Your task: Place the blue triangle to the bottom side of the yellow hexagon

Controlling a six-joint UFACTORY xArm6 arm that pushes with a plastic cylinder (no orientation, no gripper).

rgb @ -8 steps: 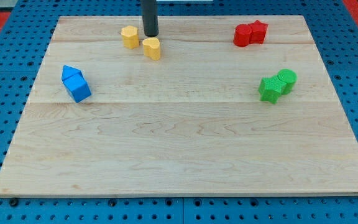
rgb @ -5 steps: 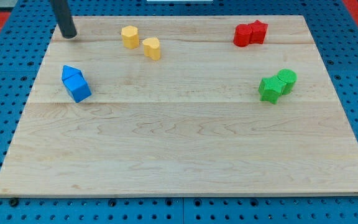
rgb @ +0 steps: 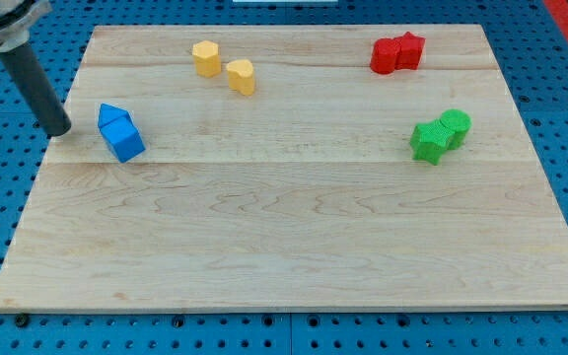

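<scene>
The yellow hexagon (rgb: pixel 205 58) stands near the view's top, left of centre, with a second yellow block (rgb: pixel 242 76) just to its lower right. Two blue blocks touch each other at the left: the upper one (rgb: pixel 112 116) looks like the blue triangle and the lower one (rgb: pixel 126 142) looks like a cube. My tip (rgb: pixel 59 129) rests on the board just left of the blue pair, a small gap away, with the rod leaning up toward the view's top left.
Two red blocks (rgb: pixel 396 53) sit together at the top right. Two green blocks (rgb: pixel 439 134) sit together at the right. The wooden board (rgb: pixel 294 247) lies on a blue perforated table.
My tip has swept from beside the yellow blocks to the board's top left corner, then down to the left of the blue blocks. No block has moved.
</scene>
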